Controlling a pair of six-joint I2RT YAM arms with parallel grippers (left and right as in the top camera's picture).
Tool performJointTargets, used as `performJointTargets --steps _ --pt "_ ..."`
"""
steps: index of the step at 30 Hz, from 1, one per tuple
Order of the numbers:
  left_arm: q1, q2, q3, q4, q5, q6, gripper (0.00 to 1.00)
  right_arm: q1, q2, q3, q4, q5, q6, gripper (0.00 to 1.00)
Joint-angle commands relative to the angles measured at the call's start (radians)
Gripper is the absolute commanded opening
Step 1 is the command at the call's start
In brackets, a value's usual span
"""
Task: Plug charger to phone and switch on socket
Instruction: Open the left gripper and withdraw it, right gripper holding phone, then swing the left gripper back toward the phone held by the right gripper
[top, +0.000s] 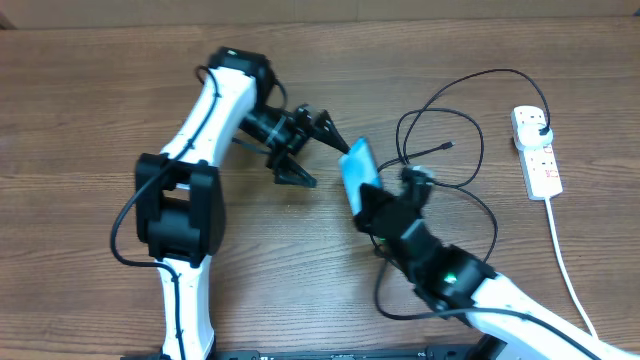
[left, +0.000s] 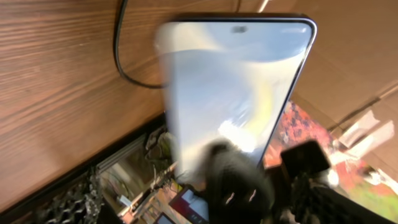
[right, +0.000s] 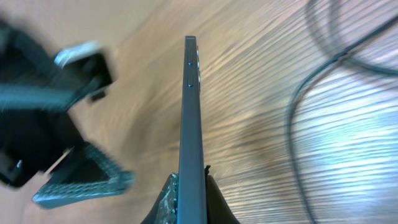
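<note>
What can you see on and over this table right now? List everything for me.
phone: one, light-blue screen with dark edges, held over the middle of the table.
charger cable: one, black, looped on the table right of the phone; connector tip lying free, plug in the power strip.
power strip: one, white with red markings, far right of the table.
white cord: one, runs from the power strip toward the near edge.
table: one, brown wood grain.
left gripper: one, black, open, just left of the phone in the overhead view.
right gripper: one, black, shut on the phone's lower end.
</note>
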Motion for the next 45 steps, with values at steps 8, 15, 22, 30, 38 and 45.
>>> performJointTargets --steps 8,15,22,30,38,45 --pt "0.076 -0.199 0.070 -0.013 -0.034 0.169 0.98 -0.108 -0.339 0.023 -0.217 0.005 0.197 0.04" --pt "-0.008 -0.535 0.064 -0.013 -0.373 0.168 0.86 -0.108 -0.373 0.017 -0.240 0.005 0.201 0.04" --pt "-0.308 -0.784 0.057 -0.012 -0.838 -0.034 0.87 -0.108 -0.366 -0.020 -0.227 0.004 0.302 0.04" --pt "-0.589 -0.903 -0.178 0.071 -1.270 -0.398 0.88 -0.108 -0.355 -0.020 -0.210 -0.044 0.302 0.04" --pt "-0.547 -0.929 -0.469 0.354 -1.181 -0.484 0.90 -0.108 -0.355 -0.020 -0.224 -0.044 0.302 0.04" --pt "-0.491 -0.928 -0.472 0.634 -1.173 -0.466 0.99 -0.108 -0.355 -0.020 -0.224 -0.056 0.302 0.04"
